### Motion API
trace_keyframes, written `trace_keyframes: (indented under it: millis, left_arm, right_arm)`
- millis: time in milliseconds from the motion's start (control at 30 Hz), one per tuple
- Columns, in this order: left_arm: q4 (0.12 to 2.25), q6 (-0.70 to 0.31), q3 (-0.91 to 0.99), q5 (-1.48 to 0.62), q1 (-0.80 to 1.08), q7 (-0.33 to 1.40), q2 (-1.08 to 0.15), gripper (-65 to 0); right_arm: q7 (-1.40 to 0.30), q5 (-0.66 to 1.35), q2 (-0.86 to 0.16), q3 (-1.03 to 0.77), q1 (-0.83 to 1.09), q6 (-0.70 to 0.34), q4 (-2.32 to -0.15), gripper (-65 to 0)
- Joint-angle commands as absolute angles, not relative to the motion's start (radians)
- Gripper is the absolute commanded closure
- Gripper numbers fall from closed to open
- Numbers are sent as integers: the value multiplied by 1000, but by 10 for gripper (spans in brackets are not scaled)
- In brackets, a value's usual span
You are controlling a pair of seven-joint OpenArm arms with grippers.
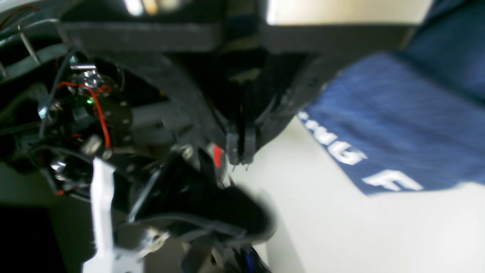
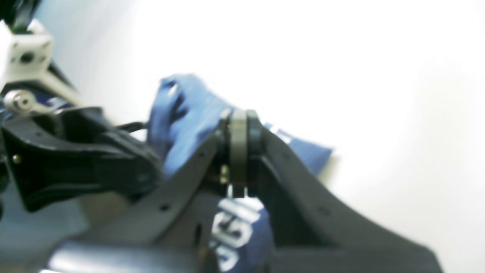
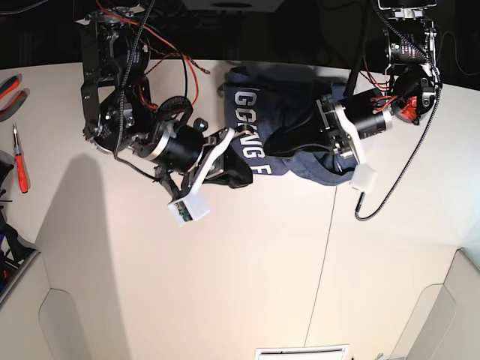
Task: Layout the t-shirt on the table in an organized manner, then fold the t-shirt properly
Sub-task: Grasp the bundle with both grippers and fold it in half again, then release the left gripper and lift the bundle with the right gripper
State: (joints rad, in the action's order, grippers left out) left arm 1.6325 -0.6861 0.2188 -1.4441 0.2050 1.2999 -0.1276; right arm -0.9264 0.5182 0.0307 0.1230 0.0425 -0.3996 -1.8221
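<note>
While the left wrist view is blurred, we see our left claw (image 1: 239, 151) pressed together over the table (image 1: 341, 227), holding nothing, the t-shirt (image 1: 398, 125) lying beside it. From the right wrist, our right claw (image 2: 239, 151) is pressed together too, with blue cloth bunched close behind it; whether it pinches any, we cannot tell. From the base view, the t-shirt (image 3: 255, 120) lies crumpled at the table's (image 3: 225, 285) far edge between both arms.
</note>
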Motion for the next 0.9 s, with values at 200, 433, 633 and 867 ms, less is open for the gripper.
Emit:
trace_keyframes:
  millis: [200,433,633,867]
  left_arm:
    - [1671,-698,197,-1295,209,1287,-133,0]
    - [1671,-698,207,-1102,259,1283,-134,0]
    - [1671,-698,208,-925,266,1245,-145,0]
    - [1671,-631,208,-738,266,1184,-242,0]
  right_arm:
    - [-910,655,36,145,108,-487,-1839,0]
    - [-878,580,36,275,113,-486,-1830,0]
    - [-809,474,36,368,111,-485,-1702,0]
    - [-784,403,35,374,94,-474,-1510,0]
